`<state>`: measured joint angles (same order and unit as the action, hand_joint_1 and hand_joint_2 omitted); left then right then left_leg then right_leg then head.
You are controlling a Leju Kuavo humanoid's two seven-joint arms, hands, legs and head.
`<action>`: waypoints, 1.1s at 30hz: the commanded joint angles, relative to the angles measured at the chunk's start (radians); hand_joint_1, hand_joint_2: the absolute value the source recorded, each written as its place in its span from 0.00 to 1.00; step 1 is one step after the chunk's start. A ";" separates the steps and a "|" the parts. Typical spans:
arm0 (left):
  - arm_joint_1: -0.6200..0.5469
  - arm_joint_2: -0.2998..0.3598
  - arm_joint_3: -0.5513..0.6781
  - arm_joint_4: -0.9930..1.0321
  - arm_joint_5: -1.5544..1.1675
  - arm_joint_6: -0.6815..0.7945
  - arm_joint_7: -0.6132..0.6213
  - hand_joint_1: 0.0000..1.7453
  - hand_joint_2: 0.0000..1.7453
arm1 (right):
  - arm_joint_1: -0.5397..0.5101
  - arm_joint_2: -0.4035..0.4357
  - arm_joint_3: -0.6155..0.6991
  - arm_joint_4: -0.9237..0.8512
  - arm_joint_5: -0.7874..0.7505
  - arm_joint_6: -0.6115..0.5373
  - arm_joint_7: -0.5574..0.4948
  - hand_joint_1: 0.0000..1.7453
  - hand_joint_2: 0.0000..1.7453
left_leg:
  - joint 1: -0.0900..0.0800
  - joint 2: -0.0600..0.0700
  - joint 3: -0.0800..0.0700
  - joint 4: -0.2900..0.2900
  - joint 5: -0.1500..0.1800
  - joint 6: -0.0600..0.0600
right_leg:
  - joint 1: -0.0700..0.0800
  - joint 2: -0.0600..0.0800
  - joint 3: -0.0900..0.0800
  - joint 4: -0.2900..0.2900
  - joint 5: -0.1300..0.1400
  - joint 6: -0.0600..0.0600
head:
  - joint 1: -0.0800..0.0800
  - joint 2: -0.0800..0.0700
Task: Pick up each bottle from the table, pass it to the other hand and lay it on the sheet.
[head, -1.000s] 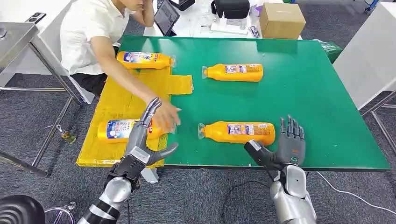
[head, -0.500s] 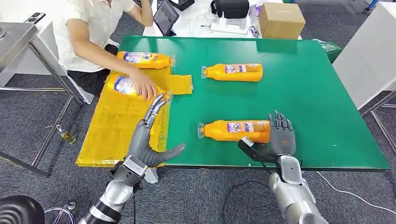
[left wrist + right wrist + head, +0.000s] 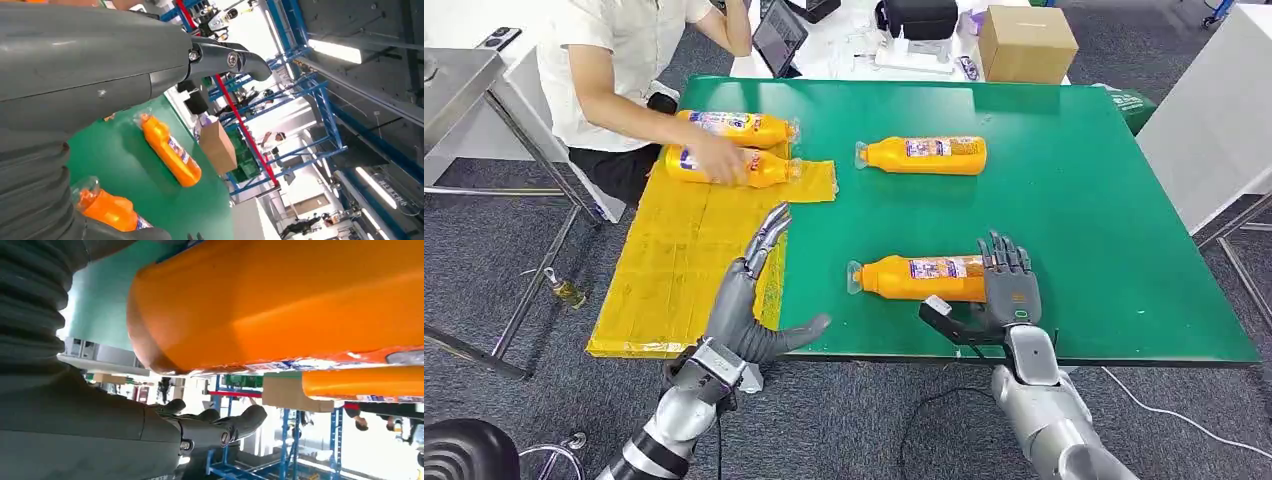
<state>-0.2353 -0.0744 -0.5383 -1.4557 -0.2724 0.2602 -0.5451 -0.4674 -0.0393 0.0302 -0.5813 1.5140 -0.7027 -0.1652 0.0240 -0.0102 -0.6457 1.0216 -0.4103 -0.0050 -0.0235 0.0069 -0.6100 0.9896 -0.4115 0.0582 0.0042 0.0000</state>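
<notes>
Bottles: four orange; two on yellow sheet [image 3: 674, 250] upper left, two on green table [image 3: 1104, 200]. Left hand [image 3: 749, 300] and right hand [image 3: 1004, 290]: fingers spread, empty.

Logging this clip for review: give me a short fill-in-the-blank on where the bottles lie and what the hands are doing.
1. The bottle nearest the right hand lies on the bare ___ table.
2. A person's hand rests on a bottle lying on the ___ sheet.
3. The left hand holds ___.

Missing words: green; yellow; nothing
</notes>
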 commanded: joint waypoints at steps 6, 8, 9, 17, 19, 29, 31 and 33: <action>-0.048 0.020 -0.030 0.051 0.041 -0.017 0.002 0.00 1.00 | -0.085 -0.004 0.034 0.253 -0.182 0.101 -0.103 1.00 1.00 | 0.000 0.000 0.006 -0.001 -0.001 0.002 | 0.001 -0.001 0.006 -0.001 -0.001 -0.003 | 0.000 0.000; -0.046 0.022 -0.031 0.050 0.041 -0.018 0.002 0.00 1.00 | -0.081 0.000 0.010 0.250 -0.221 0.113 -0.128 1.00 1.00 | 0.000 0.000 0.005 -0.001 -0.001 0.001 | 0.001 -0.001 0.005 -0.001 -0.001 -0.002 | 0.000 0.000; -0.046 0.023 -0.032 0.050 0.042 -0.019 0.001 0.00 1.00 | -0.079 -0.002 0.009 0.250 -0.230 0.117 -0.134 1.00 1.00 | 0.000 0.000 0.006 -0.001 -0.001 0.001 | 0.001 -0.001 0.005 -0.001 -0.001 -0.002 | 0.000 0.000; -0.021 -0.032 0.051 0.189 0.572 -0.326 0.242 0.00 1.00 | -0.017 0.037 -0.087 0.210 -0.515 0.171 -0.324 1.00 1.00 | 0.001 0.000 0.010 -0.003 -0.001 0.002 | 0.001 -0.002 0.010 -0.004 -0.001 -0.003 | 0.000 0.000; -0.013 -0.043 0.062 0.221 0.591 -0.313 0.233 0.00 1.00 | -0.011 0.056 -0.089 0.179 -0.568 0.184 -0.368 1.00 1.00 | 0.001 0.000 0.009 -0.003 -0.001 0.001 | 0.001 -0.001 0.009 -0.004 -0.001 -0.002 | 0.000 0.000; -0.003 -0.091 0.073 0.355 0.756 -0.084 0.272 0.00 1.00 | 0.116 0.135 0.098 -0.233 -0.998 0.283 -0.455 1.00 1.00 | 0.000 0.004 0.009 -0.002 -0.002 0.001 | 0.001 0.003 0.006 -0.002 -0.001 -0.003 | 0.000 0.000; -0.009 -0.082 0.049 0.377 0.807 -0.126 0.284 0.00 1.00 | 0.142 0.134 0.171 -0.309 -1.058 0.316 -0.469 0.98 1.00 | 0.000 0.004 0.009 -0.002 -0.002 0.001 | 0.000 0.003 0.007 -0.001 -0.001 -0.003 | 0.000 0.000; -0.014 -0.077 0.035 0.380 0.819 -0.132 0.282 0.00 1.00 | 0.157 0.137 0.215 -0.352 -1.073 0.309 -0.457 0.96 1.00 | 0.000 0.005 0.008 -0.001 -0.003 0.002 | 0.001 0.005 0.007 -0.001 -0.002 -0.003 | 0.000 0.000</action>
<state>-0.2120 -0.1526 -0.4753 -1.2357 0.4767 0.1737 -0.2762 -0.3812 0.0728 0.0468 -0.6814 0.5205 -0.4220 -0.6328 0.0242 -0.0088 -0.6447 1.0215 -0.4105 -0.0052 -0.0234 0.0098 -0.6097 0.9896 -0.4114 0.0581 0.0038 0.0000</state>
